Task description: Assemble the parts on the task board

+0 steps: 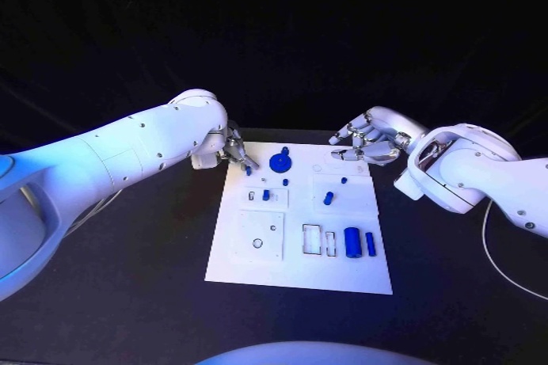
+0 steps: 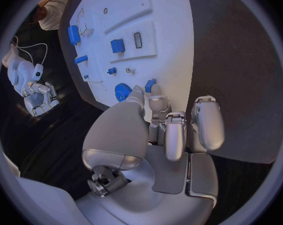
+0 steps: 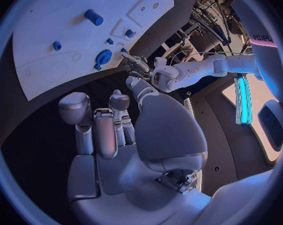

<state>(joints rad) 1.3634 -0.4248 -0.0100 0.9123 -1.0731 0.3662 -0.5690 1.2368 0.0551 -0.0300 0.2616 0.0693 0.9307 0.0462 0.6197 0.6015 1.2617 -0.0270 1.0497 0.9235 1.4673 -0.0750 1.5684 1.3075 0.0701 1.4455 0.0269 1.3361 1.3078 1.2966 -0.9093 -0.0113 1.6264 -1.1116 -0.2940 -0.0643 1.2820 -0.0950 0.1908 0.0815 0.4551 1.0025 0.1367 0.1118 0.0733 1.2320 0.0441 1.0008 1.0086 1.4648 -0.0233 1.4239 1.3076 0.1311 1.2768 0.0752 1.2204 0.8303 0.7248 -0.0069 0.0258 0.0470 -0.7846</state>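
The white task board (image 1: 299, 262) lies mid-table with several blue parts on it. My left hand (image 1: 233, 152) is over the board's far left corner and is about to pinch a small blue part (image 1: 248, 170) (image 2: 150, 84) between thumb and fingertip, just above the board (image 2: 160, 30). A round blue part (image 1: 283, 160) (image 2: 122, 91) sits right beside it. My right hand (image 1: 367, 143) (image 3: 110, 130) hovers off the far right corner, fingers loosely bent, holding nothing. From the right wrist, the board (image 3: 48, 70) and the round blue part (image 3: 103, 58) lie ahead of that hand.
Blue pegs (image 1: 266, 195) (image 1: 328, 197) stand mid-board; two blue cylinders (image 1: 353, 243) lie near the right edge beside open rectangular slots (image 1: 312, 238). A thin cable (image 1: 489, 250) runs on the black table at the right. Bare table surrounds the board.
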